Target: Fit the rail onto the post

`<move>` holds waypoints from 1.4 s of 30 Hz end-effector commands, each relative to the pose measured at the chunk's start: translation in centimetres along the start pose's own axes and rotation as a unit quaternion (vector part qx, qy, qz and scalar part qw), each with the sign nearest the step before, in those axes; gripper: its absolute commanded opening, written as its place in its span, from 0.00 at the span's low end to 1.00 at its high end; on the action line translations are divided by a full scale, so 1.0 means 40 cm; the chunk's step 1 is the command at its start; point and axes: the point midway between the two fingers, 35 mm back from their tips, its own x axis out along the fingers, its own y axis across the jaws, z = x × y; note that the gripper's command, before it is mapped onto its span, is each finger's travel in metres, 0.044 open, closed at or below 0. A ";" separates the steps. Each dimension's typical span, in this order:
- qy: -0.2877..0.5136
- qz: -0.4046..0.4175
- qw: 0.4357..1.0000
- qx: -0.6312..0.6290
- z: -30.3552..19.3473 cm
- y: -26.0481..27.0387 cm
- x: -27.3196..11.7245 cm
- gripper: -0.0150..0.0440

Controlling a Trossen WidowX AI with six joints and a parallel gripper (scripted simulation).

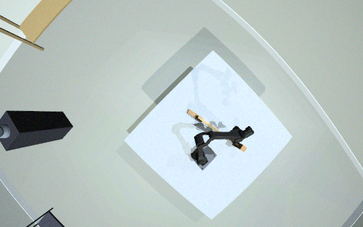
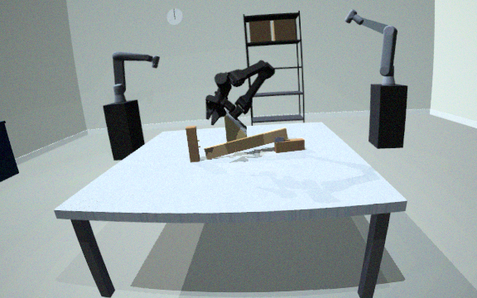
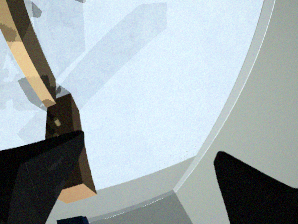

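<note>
Nothing is fitted yet. The rail (image 2: 244, 145) is lying slanted, its left end down on the table (image 2: 230, 186) just beside the post (image 2: 193, 143), its right end up at the footboard block (image 2: 290, 145). The gripper (image 2: 214, 116) is hovering above with fingers spread wide, holding nothing.

Grey walls (image 2: 23, 62), black shelf (image 2: 273, 68), wall clock (image 2: 174, 16).
</note>
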 end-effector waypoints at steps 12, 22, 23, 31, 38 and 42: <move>-0.217 0.220 0.939 -0.149 0.090 0.336 0.103 1.00; -0.216 0.221 0.940 -0.147 0.095 0.343 0.116 1.00; -0.216 0.221 0.940 -0.146 0.096 0.345 0.119 1.00; -0.215 0.221 0.940 -0.146 0.107 0.358 0.145 1.00; -0.215 0.221 0.940 -0.146 0.117 0.370 0.169 1.00; -0.216 0.221 0.940 -0.147 0.123 0.378 0.182 1.00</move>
